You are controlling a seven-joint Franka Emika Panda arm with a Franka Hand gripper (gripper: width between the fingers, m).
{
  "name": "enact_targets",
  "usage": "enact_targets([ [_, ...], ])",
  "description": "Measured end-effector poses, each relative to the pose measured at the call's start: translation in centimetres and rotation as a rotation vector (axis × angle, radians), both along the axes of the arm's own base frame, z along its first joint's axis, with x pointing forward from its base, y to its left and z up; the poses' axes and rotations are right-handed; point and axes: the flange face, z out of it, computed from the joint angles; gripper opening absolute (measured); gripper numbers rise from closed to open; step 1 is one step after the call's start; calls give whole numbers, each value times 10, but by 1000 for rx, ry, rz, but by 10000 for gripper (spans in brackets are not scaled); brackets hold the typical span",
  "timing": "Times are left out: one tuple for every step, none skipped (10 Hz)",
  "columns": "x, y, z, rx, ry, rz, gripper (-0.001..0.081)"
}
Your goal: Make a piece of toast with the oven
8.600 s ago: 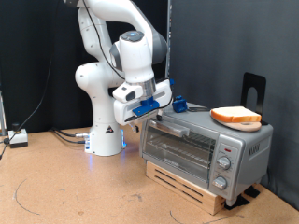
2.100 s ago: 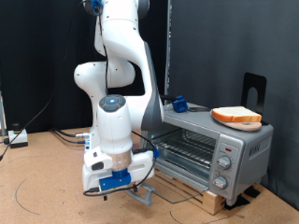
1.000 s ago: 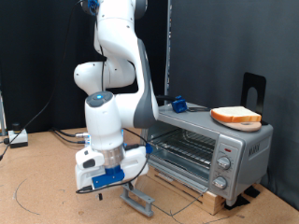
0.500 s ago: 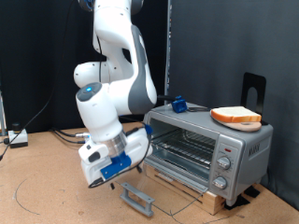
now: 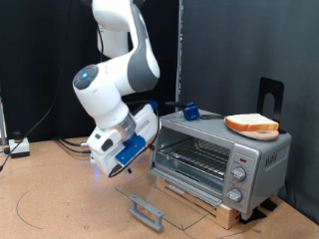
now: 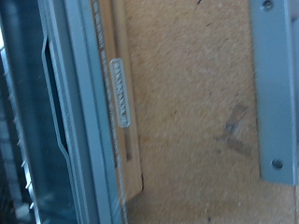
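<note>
Oven (image 5: 219, 159) door lowered flat at lower centre; piece of toast (image 5: 251, 123) lies on top, upper right. Hand (image 5: 118, 171), centre-left, empty; fingers open. Door-opening step appears done.

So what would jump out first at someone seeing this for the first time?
The big white robot arm dominates the exterior view's left, its gripper hanging above the table beside the oven. The oven's glass door lies folded down and open at the exterior view's bottom. The piece of toast sits on a plate on top of the oven.
</note>
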Motion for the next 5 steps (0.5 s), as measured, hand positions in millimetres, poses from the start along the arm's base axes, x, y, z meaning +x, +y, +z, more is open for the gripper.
enact_targets([
  [-4, 1, 11, -12, -8, 1, 810],
  [-14, 4, 18, -19, -20, -5, 810],
  [-14, 4, 17, -18, -15, -4, 810],
  [-14, 10, 19, 38, -31, 41, 810],
  [-14, 18, 27, 114, -63, 114, 810],
])
